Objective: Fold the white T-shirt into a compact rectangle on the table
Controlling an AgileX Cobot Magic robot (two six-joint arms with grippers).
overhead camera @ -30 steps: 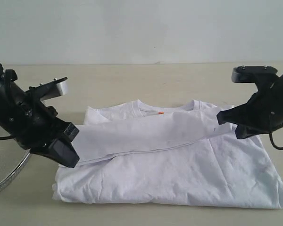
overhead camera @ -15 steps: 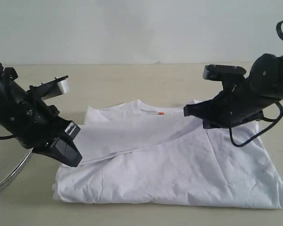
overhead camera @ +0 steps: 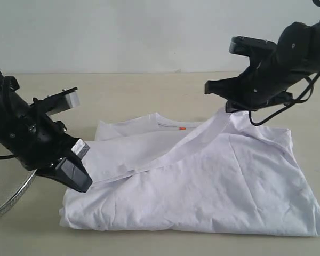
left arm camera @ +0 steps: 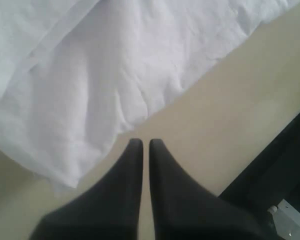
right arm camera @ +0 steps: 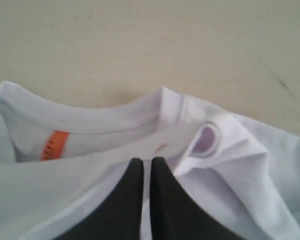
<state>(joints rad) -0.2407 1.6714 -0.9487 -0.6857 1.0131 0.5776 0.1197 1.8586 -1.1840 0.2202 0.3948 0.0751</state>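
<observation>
Fabric: white T-shirt (overhead camera: 202,181), soft, light, limp.
Hold: one fold, beside collar.
Right gripper (right arm camera: 145,162): clamped on shirt fold.
Left gripper (left arm camera: 141,143): clenched, empty.

Light even, diffuse, fairly bright; soft shadow along the white T-shirt's (overhead camera: 229,181) near edge, folds almost washed out. Wrist views soft: my left claw (left arm camera: 141,145) and right claw (right arm camera: 143,161) blur up close.
</observation>
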